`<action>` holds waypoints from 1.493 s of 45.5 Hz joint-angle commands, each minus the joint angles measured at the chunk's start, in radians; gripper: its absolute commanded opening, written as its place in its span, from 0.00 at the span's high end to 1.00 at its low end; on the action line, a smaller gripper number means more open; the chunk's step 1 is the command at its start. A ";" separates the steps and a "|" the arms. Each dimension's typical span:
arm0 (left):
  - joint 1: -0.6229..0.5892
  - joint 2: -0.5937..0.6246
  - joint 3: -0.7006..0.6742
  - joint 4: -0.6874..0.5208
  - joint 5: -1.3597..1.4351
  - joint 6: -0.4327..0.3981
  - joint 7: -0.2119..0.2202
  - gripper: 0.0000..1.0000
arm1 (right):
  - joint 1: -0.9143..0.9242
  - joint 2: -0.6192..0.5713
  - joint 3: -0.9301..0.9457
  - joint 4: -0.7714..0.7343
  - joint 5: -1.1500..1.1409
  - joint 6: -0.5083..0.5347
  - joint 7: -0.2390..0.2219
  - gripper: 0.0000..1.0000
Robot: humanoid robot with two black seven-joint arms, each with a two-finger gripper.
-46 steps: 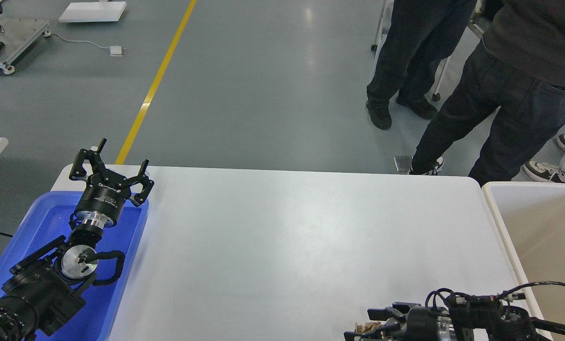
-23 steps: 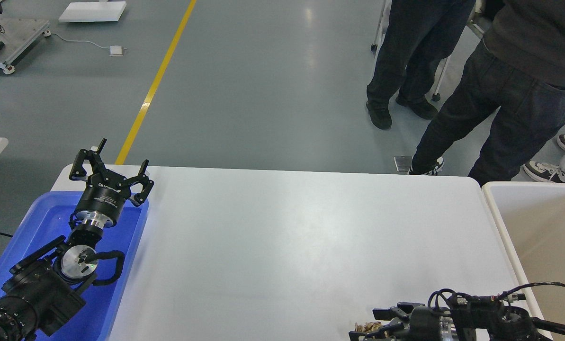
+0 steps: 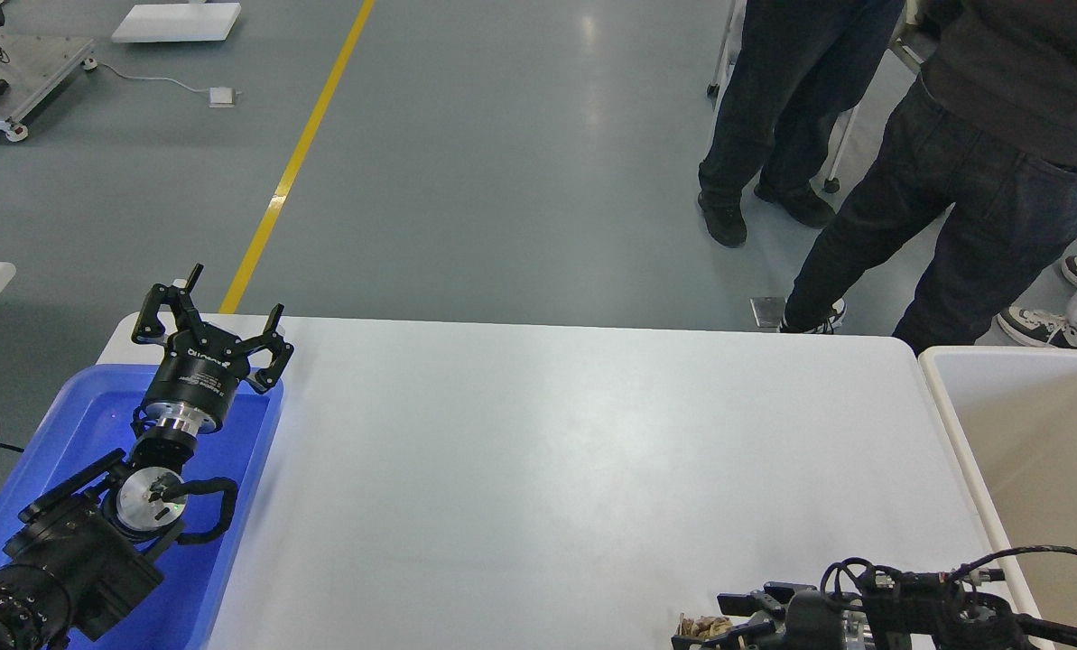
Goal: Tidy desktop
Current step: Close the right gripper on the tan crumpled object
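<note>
The white desktop (image 3: pixel 538 451) fills the middle of the head view. A small tan crumpled scrap (image 3: pixel 700 625) lies on it at the near right edge. My right gripper (image 3: pixel 717 621) comes in low from the bottom right. Its two fingers stand apart, one above and one below the scrap, and I cannot tell if they touch it. My left gripper (image 3: pixel 218 316) is open and empty, held up over the far right corner of the blue tray (image 3: pixel 78 424).
A beige bin with a white rim (image 3: pixel 944 397) stands against the desktop's right edge. Two people (image 3: pixel 953 181) stand on the grey floor beyond the far right corner. A yellow floor line (image 3: pixel 294 162) runs past the far left.
My right gripper has slid a little to the right and down toward the frame's bottom edge. The scrap stays in place. The left arm has not moved.
</note>
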 commanded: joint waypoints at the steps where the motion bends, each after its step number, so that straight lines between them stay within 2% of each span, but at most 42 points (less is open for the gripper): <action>1: 0.000 0.000 0.000 0.000 0.000 0.000 -0.001 0.00 | -0.008 0.007 -0.001 -0.023 -0.018 -0.010 0.001 0.02; 9: 0.000 0.000 0.000 0.000 0.000 0.000 -0.001 0.00 | -0.020 0.017 -0.001 -0.029 -0.027 -0.019 0.003 0.04; 12: 0.000 0.000 0.000 0.000 0.000 0.000 -0.001 0.00 | -0.027 0.017 -0.001 -0.032 -0.034 -0.022 0.004 0.09; 29: 0.000 0.000 0.000 0.000 0.000 0.000 -0.001 0.00 | -0.028 0.015 -0.001 -0.040 -0.041 -0.032 0.015 0.20; 31: 0.000 0.000 0.000 0.000 0.000 0.000 -0.001 0.00 | -0.030 0.014 -0.003 -0.041 -0.043 -0.032 0.017 0.28; 34: 0.000 0.000 0.000 0.000 0.000 0.000 -0.001 0.00 | -0.031 0.014 -0.003 -0.043 -0.050 -0.032 0.018 0.32; 37: 0.000 0.000 0.000 0.000 0.000 0.000 -0.001 0.00 | -0.031 0.011 -0.003 -0.043 -0.061 -0.032 0.023 0.58; 40: 0.000 0.000 0.000 0.000 0.000 0.000 -0.001 0.00 | -0.031 0.006 -0.003 -0.041 -0.064 -0.032 0.024 0.64; 43: 0.000 0.000 0.000 0.000 0.000 0.000 -0.001 0.00 | -0.031 0.004 -0.003 -0.043 -0.064 -0.032 0.023 0.87; 46: 0.000 0.000 0.000 0.000 0.000 0.000 0.001 0.00 | -0.031 0.004 -0.003 -0.044 -0.064 -0.032 0.023 0.94; 47: 0.000 0.000 0.000 0.000 0.000 0.000 -0.001 0.00 | -0.031 0.004 -0.003 -0.044 -0.064 -0.032 0.023 1.00; 63: 0.000 0.000 0.000 0.000 0.000 0.000 0.001 0.00 | -0.030 -0.025 0.000 -0.029 -0.046 -0.032 0.026 1.00; 68: 0.000 0.000 0.000 0.000 0.000 0.000 0.001 0.00 | -0.024 -0.054 0.012 -0.025 -0.037 -0.033 0.055 1.00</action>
